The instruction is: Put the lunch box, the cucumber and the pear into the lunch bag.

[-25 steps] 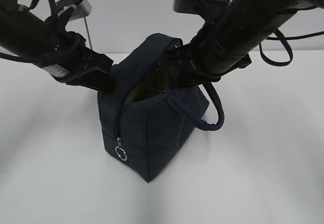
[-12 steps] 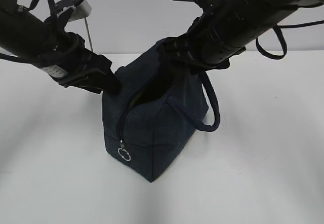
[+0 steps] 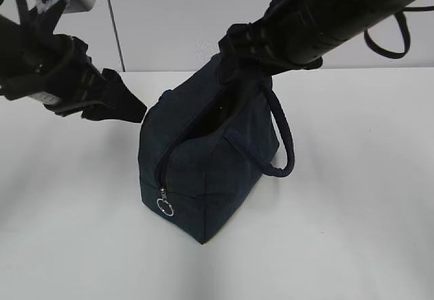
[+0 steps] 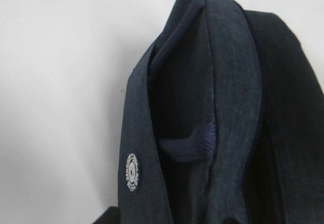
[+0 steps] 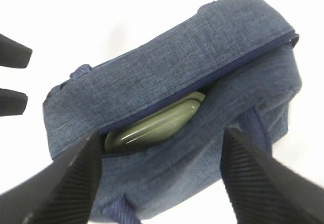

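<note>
Desk [image 3: 352, 198], white, carries the navy lunch bag [image 3: 210, 171] upright at its centre, zipper parted along the top. Right end effector [image 5: 162, 183] hangs above the bag, fingers spread wide and empty. Left end effector [image 3: 119, 103] sits at nine o'clock, slightly parted, holding nothing. Lunch box [image 5: 154, 125] shows pale green inside the opening.

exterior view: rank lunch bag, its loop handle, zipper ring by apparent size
1. lunch bag, largest.
2. loop handle.
3. zipper ring, smallest.
All sit at similar depth, so nearness barely affects the order.
</note>
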Robot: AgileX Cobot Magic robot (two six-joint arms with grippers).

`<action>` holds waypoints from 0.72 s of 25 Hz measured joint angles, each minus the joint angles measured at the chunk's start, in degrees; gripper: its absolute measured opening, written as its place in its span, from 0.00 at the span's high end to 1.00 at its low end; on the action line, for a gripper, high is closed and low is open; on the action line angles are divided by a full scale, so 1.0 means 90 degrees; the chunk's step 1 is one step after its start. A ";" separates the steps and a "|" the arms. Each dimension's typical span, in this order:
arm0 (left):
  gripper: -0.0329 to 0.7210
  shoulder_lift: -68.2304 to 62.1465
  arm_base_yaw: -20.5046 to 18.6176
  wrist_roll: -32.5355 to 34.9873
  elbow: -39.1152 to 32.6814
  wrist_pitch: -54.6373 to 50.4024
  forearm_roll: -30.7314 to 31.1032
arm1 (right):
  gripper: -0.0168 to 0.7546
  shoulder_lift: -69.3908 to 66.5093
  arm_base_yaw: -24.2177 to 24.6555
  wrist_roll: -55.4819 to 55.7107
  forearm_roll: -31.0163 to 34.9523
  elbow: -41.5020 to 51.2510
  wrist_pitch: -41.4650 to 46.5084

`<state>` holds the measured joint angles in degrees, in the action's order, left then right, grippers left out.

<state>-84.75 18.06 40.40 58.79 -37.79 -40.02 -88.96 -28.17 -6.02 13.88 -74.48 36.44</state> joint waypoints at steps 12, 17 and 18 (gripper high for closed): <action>0.48 0.1712 0.0000 0.2482 -0.1948 0.1382 -0.1951 | 0.26 0.1900 -0.1697 -0.1051 0.1041 0.3467 -0.3188; 0.48 0.1814 0.0000 0.2504 -0.2023 0.1432 -0.1972 | 0.26 0.1709 -0.2564 -0.1024 0.1126 0.4662 -0.4934; 0.48 0.1814 0.0000 0.2504 -0.2031 0.1432 -0.1972 | 0.26 0.1571 -0.2718 -0.0999 0.1138 0.4797 -0.5181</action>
<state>-68.42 18.06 62.94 40.52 -24.91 -57.77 -74.83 -52.64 -15.01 24.12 -31.31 -10.19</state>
